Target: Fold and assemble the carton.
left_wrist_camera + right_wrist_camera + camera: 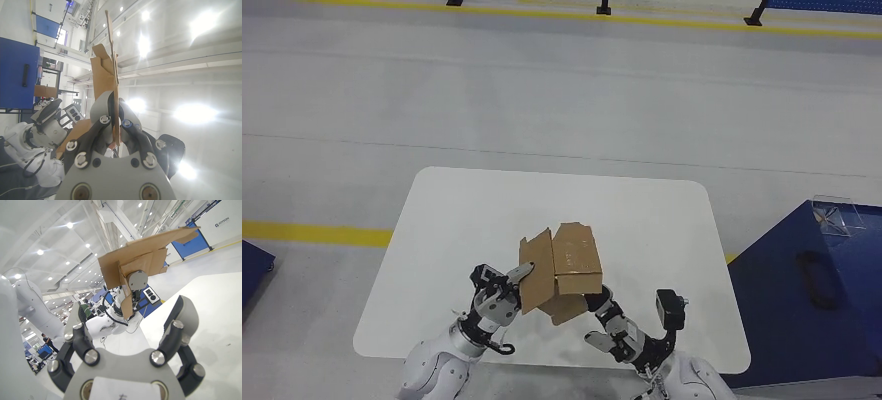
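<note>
Brown corrugated cardboard, the carton (562, 270) was held aloft over the white table (462, 220), with one thin panel edge pinched between the closed pads of the left gripper (114, 104). The right gripper (129, 304) was spread wide and empty, and the carton was near, ahead of its fingertips. The carton was only partly formed: flat, stiff panels were creased at angles and loose flaps stuck out. For a clean fold, it was judged that a free flap should be caught close to its crease and bent along the score, with the pinch firm so the light board was not twisted.
</note>
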Controlling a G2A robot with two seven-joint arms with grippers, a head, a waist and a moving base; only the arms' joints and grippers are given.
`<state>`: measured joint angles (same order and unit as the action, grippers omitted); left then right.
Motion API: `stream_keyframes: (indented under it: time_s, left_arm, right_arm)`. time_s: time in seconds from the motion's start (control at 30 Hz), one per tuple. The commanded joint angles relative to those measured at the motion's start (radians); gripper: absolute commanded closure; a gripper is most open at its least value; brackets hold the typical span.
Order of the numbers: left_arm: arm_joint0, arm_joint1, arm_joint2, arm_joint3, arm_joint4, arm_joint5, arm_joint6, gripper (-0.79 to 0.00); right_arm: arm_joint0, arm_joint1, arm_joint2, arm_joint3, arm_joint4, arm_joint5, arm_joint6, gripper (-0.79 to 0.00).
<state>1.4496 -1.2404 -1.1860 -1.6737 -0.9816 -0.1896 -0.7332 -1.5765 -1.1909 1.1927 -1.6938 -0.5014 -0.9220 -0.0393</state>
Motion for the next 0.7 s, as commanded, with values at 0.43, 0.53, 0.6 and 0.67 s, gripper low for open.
stream_keyframes:
  time_s: [0.43, 0.53, 0.6, 0.67]
  left_arm:
    - [0.019, 0.001, -0.018, 0.02, -0.031, 0.077, -0.03, 0.0]
    - [0.02, 0.001, -0.021, 0.019, -0.028, 0.082, -0.029, 0.0]
    - [0.02, 0.001, -0.022, 0.02, -0.022, 0.084, -0.028, 0.0]
    - [0.02, 0.0, -0.021, 0.021, -0.02, 0.085, -0.026, -0.206]
  right_arm:
    - [0.064, -0.026, -0.095, 0.087, -0.015, 0.033, -0.043, -0.246]
    - [0.067, -0.029, -0.104, 0.09, -0.013, 0.03, -0.043, -0.234]
    - [0.069, -0.029, -0.107, 0.094, -0.007, 0.027, -0.039, -0.175]
    - [0.071, -0.029, -0.106, 0.095, -0.001, 0.025, -0.034, 0.0]
